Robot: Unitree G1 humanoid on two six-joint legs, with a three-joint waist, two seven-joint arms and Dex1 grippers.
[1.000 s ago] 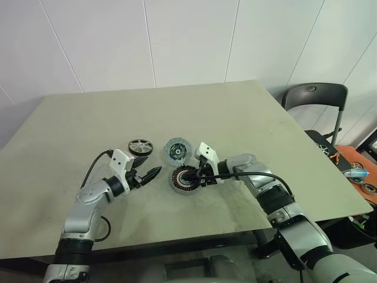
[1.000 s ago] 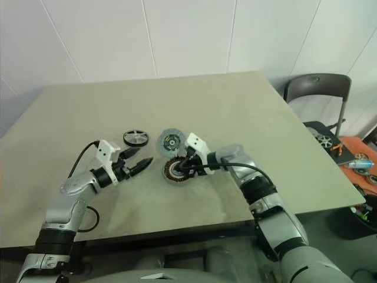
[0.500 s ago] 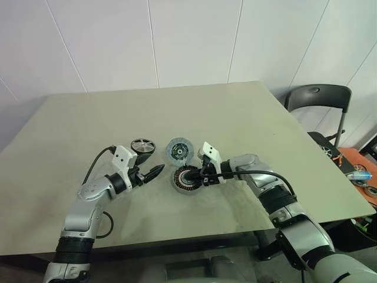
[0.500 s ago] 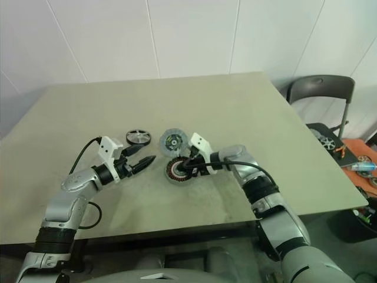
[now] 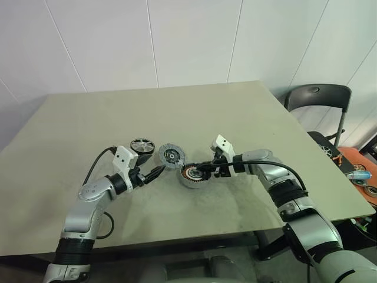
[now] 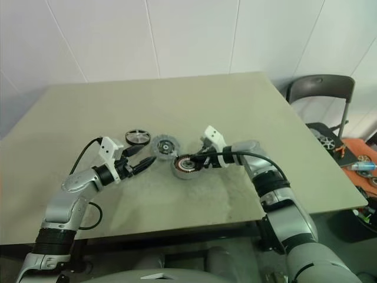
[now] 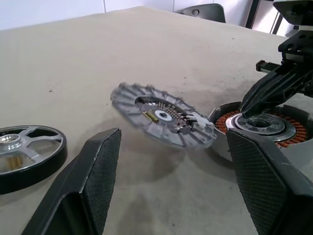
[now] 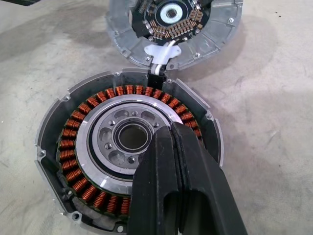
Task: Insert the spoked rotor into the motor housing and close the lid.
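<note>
On the grey-green counter (image 5: pixel 247 118), the motor housing (image 8: pixel 128 161), a round ring with copper-orange wire coils around a silver centre bearing, is seen lying flat. The right gripper (image 8: pixel 177 147) is placed over the housing's inner ring with its two black fingers pressed together, nothing held between them. The lid (image 7: pixel 164 120), a grey-silver ribbed disc with a dark hub, is found just beside the housing, tilted, with one edge raised off the counter and a small white tab reaching to the housing's rim. The spoked rotor (image 5: pixel 142 145), a dark-rimmed wheel with silver spokes, lies flat on the counter beyond the lid, apart from it. The left gripper (image 7: pixel 171 181) is held low near the lid, its fingers (image 7: pixel 100 166) spread apart and empty.
</note>
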